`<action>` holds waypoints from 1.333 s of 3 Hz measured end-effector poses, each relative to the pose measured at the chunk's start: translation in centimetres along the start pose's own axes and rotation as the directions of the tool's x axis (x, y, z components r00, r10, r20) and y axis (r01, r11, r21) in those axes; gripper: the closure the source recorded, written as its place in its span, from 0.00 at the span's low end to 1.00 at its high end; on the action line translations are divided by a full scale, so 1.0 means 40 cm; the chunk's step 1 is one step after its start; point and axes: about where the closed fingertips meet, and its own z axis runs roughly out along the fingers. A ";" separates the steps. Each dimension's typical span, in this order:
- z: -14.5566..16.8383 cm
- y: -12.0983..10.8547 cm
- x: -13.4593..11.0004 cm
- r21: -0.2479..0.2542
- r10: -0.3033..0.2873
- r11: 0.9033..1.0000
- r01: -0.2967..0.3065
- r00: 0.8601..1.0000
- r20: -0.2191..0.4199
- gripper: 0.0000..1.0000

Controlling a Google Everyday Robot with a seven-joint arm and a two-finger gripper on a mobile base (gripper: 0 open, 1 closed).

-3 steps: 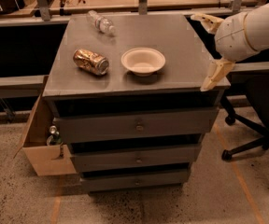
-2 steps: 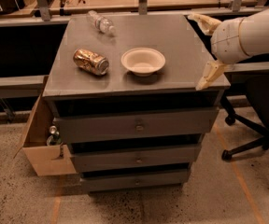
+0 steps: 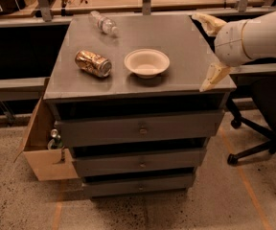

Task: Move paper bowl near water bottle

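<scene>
A grey metal drawer cabinet (image 3: pixel 176 37) stands on speckled floor. On its top, the shallow off-white paper bowl (image 3: pixel 146 62) sits upright near the middle, with a dented gold-brown can (image 3: pixel 93 63) just to its left. The small clear plastic water bottle (image 3: pixel 103 23) lies on its side at the back edge, well apart from the bowl. The white arm reaches in from the right, and its gripper (image 3: pixel 200 52) hovers over the cabinet's right edge, cream fingers (image 3: pixel 213 75) spread wide and holding nothing.

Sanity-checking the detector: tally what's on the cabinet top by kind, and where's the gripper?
paper bowl: 1
water bottle: 1
drink can: 1
Total: 3
The gripper is open, over the right edge of the cabinet top, holding nothing.
</scene>
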 end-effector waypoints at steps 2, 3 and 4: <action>0.045 -0.073 0.008 0.209 -0.150 0.967 0.146 0.989 0.004 0.00; 0.089 -0.100 -0.011 0.278 -0.232 0.940 0.200 0.969 0.090 0.18; 0.168 -0.062 -0.012 0.226 -0.293 0.943 0.243 0.930 0.222 0.48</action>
